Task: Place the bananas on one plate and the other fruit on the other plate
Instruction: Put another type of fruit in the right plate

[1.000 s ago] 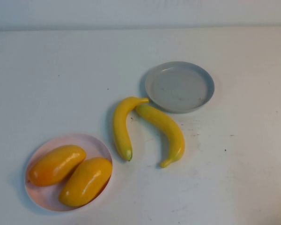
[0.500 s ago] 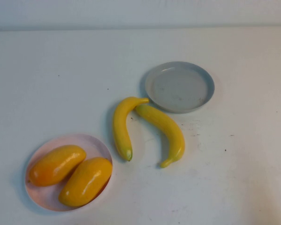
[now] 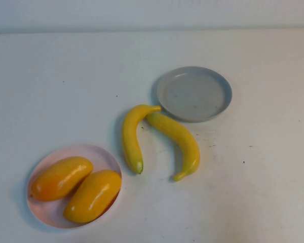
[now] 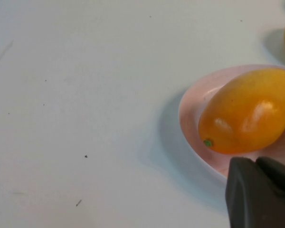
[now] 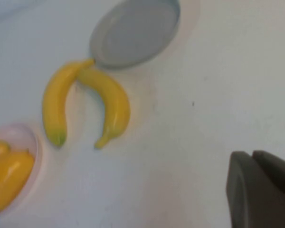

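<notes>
Both bananas point(image 3: 159, 139) still off the grey plate point(image 3: 194, 93); left pincer point(image 4: 261, 192), right pincer point(image 5: 261, 187) both shut, empty.

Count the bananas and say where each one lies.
2. Left banana and right banana both lie on the table, between the grey plate and pink plate.

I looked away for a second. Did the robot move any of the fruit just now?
No, nothing visibly moved. The two bananas still lie on the table beside the grey plate, and both mangoes still sit on the pink plate. The left gripper hangs near the pink plate, the right gripper over bare table.
</notes>
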